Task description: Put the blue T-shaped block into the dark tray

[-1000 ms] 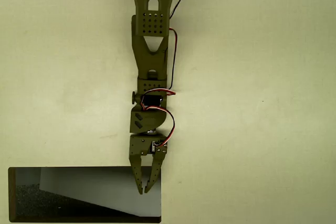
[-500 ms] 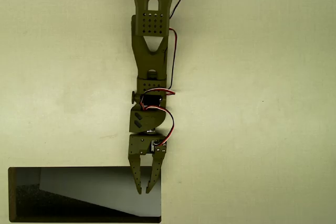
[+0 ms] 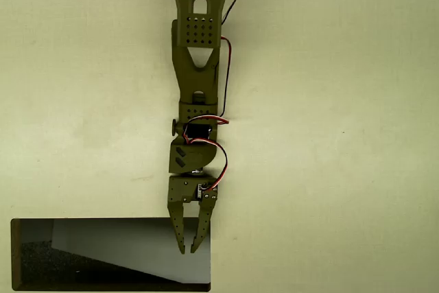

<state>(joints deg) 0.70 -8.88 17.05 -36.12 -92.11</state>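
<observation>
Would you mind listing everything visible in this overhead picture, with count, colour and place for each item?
dark tray: one, thin dark-brown rim, dark speckled floor, at the bottom left of the overhead view, just above the lower edge.
pale-grey panel: one, lying slanted inside the tray, covering its upper right part.
table: one, pale cream, under everything.
wires: a few, red and black, running along the arm's right side in the picture.
arm: one, olive green, reaching down from the top centre.
gripper: one, olive green, fingertips close together over the tray's right part, nothing seen between them.
</observation>
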